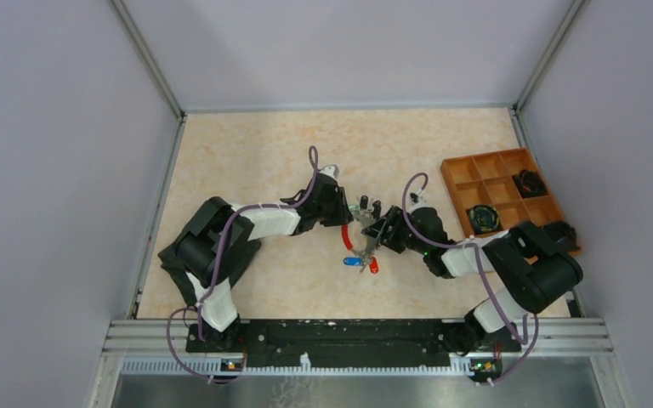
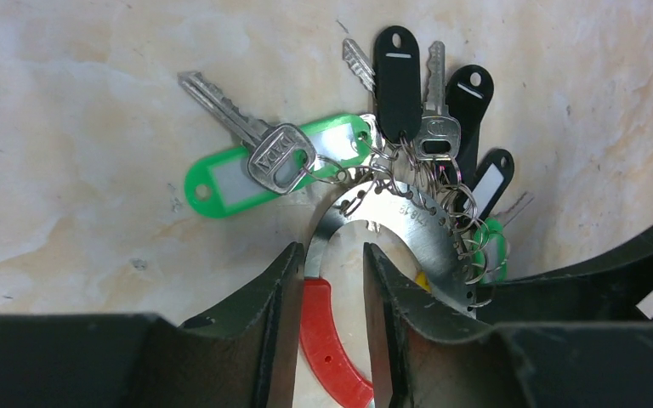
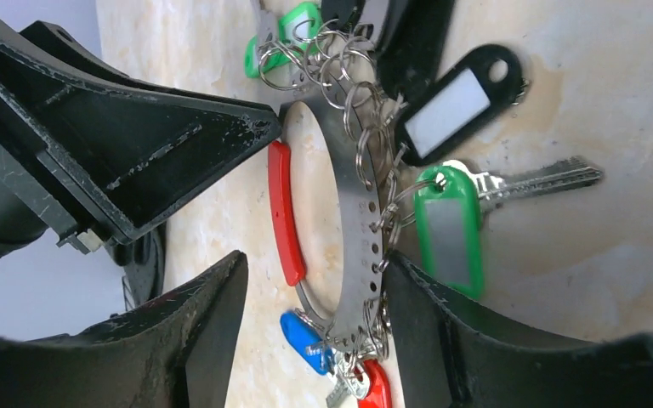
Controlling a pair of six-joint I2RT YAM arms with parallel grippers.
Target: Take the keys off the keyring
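The keyring [image 2: 408,229] lies flat at the middle of the table [image 1: 247,144], between the two arms, with the keys [image 2: 276,157] fanned around it on small rings. The left gripper [image 2: 332,252] is set astride the red sleeve [image 3: 282,212] with its jaws part open, and no pinch is shown. The right gripper [image 3: 315,259] is held open across the ring from the right. If the sleeve is caught off-centre, the ring could be swivelled or flicked away. The crowded small rings might also be snagged, and the whole bunch dragged.
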